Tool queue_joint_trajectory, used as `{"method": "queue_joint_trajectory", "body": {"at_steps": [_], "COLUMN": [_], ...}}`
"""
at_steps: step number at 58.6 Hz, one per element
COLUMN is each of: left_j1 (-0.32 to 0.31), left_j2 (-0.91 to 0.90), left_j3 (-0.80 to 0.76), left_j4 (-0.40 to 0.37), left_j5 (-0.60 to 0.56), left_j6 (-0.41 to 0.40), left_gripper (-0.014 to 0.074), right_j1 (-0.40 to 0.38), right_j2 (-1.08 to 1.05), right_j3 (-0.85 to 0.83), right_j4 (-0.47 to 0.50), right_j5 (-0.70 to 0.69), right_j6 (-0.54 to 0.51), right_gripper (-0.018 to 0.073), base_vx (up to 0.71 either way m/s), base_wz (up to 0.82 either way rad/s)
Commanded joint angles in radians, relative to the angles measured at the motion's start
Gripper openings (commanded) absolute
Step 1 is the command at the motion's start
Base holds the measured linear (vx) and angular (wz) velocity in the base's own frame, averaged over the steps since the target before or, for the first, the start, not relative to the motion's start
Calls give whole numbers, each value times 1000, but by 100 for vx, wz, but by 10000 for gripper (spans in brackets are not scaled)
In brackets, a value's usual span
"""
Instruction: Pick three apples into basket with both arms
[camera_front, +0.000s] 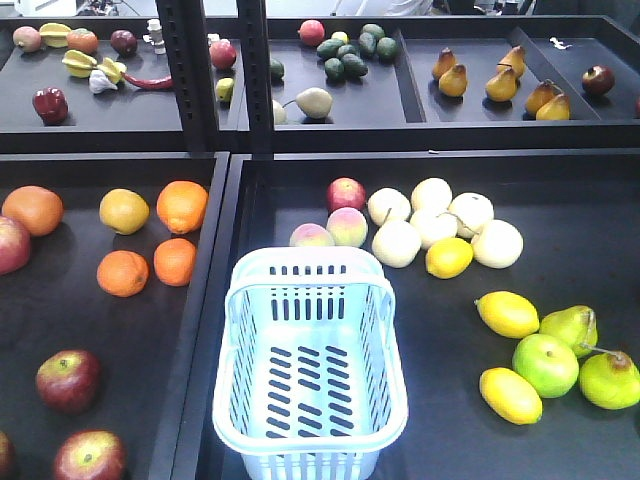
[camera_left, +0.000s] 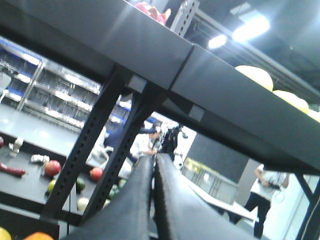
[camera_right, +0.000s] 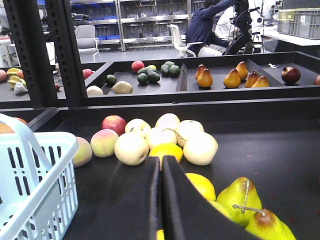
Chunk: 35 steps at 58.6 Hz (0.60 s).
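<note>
Tray (camera_front: 60, 315) with apples (camera_front: 68, 380): front view only

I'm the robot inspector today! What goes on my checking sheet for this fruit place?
Surface: flat black shelf trays with loose fruit lying on them.
Job's things: the pale blue slotted plastic basket is empty and stands at the front of the right tray. The dark red apples lie at the front of the left tray.
Clutter: round oranges, yellow lemons, green apples and pale round fruits. More fruit lies on the back trays.
Grippers: the left black finger gripper and the right black finger gripper are both shut and hold nothing.
Cables: nothing seen.
Surroundings: black perforated posts, and a seated person in dark blue behind the shelves.
</note>
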<state>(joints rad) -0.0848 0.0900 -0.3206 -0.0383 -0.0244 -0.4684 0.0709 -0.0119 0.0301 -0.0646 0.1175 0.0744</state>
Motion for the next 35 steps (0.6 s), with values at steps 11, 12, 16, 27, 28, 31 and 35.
{"method": "queue_joint_trajectory", "body": {"at_steps": [11,12,16,27,28,31,35], "left_j1": [-106,-113,-151,-268,-277,-313,-354], "left_j2": [242,253,309,442,451,491,544], "left_j3": [-191,-201,-237,-334,-342,-373,-410], "left_j4": [7,7,7,7,7,7,7], "left_j5": [0,0,-1,24,24,63,103], "left_j6": [20,25,64,179,189,228,279], "left_gripper": [-6,-6,-6,-6,-6,-6,-6], "right_j1": [-4,-4,-4,-4,-4,-4,-4], "right_j2": [-11,-11,-11,-11,-11,-11,-11], "right_j3": [11,11,11,11,11,11,11], "right_j4": [-8,-8,-8,-8,-8,-8,-8], "right_j5": [-71,-71,-71,-71,-71,-71,-71], "right_j6": [-7,-7,-7,-7,-7,-7,-7], "right_gripper": [-9,-9,-9,-9,-9,-9,-9], "base_vx": [0,0,0,0,0,0,0], "base_wz": [0,0,0,0,0,0,0]}}
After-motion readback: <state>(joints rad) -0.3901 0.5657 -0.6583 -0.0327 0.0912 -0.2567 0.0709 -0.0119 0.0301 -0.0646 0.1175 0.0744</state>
